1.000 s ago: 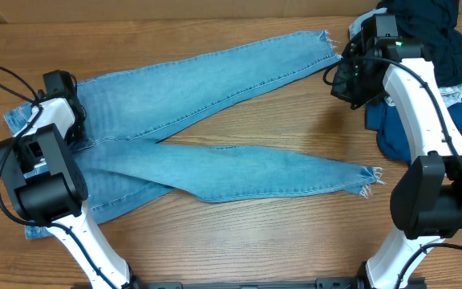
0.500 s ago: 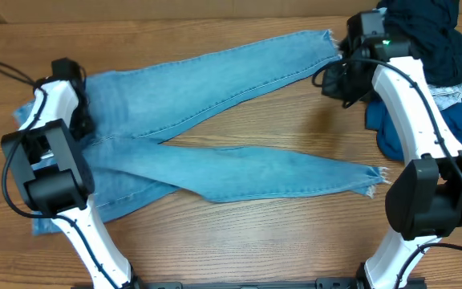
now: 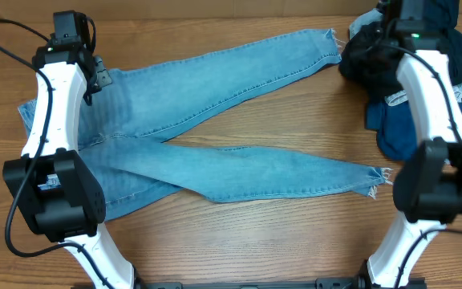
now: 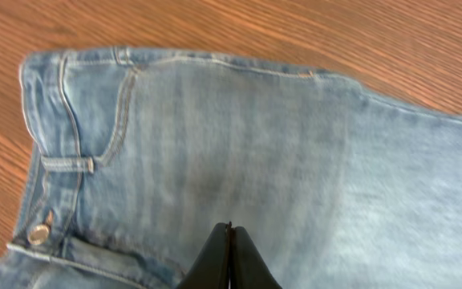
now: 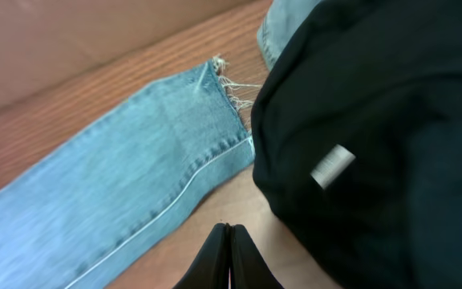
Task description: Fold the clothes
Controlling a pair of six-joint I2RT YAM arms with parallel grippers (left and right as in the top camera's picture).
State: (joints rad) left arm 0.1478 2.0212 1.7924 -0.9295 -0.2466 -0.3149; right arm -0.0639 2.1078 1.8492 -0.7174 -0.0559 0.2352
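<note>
Light blue jeans (image 3: 215,80) lie flat on the table, waist at the left and both frayed legs running right. In the left wrist view the waist, pocket and button (image 4: 37,234) show. My left gripper (image 4: 229,229) is shut with nothing in it, hovering over the denim near the waist (image 3: 96,79). My right gripper (image 5: 228,229) is shut and empty above bare wood, between the upper leg's frayed hem (image 5: 223,80) and a black garment (image 5: 375,120) with a white label. A dark pile of clothes (image 3: 443,36) and a blue piece (image 3: 399,132) lie at the back right.
The wooden table (image 3: 295,120) shows between the two legs and in front of the jeans. A brown wall (image 5: 70,40) runs along the table's far edge. Both arm bases stand at the front edge, left (image 3: 54,201) and right (image 3: 439,185).
My left arm has swung from beside the waist up to the far left corner. My right arm has moved back and right toward the dark pile. The jeans sit slightly further right.
</note>
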